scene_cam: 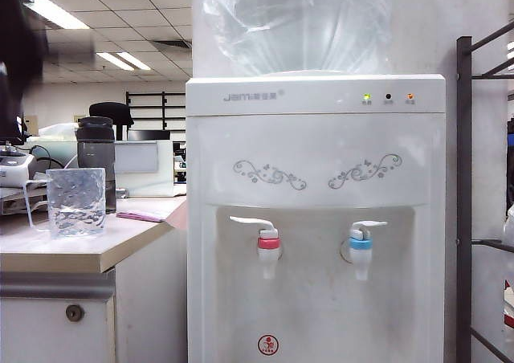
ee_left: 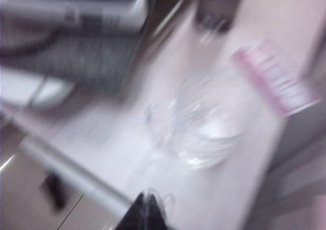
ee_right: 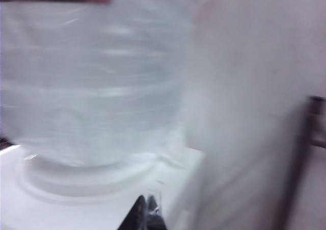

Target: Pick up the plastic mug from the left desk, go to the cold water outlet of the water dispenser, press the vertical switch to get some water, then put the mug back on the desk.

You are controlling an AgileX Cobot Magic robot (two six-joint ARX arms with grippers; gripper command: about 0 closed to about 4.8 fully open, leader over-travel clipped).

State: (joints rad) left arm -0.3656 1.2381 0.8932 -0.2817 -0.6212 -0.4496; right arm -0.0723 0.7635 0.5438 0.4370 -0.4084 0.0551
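Overhead, the left gripper (ee_left: 148,205) hangs above the plastic mug (ee_left: 196,125), jaws closed on nothing. The right gripper (ee_right: 147,209), fingertips together, faces the water bottle (ee_right: 91,82) atop the dispenser. Risk: descending closed, those tips could topple the mug off the left desk (scene_cam: 88,246).

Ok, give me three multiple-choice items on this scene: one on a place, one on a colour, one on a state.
1. The clear rippled plastic mug stands: A on the beige left desk; B under a tap; C atop the tall white water dispenser.
2. The cold water outlet collar is: A red; B light blue; C green.
3. The left gripper is: A shut on the mug; B wide open; C shut, empty.

A: mug on desktop. B: blue ring. C: tips together above the mug. The right gripper faces the dispenser's top.
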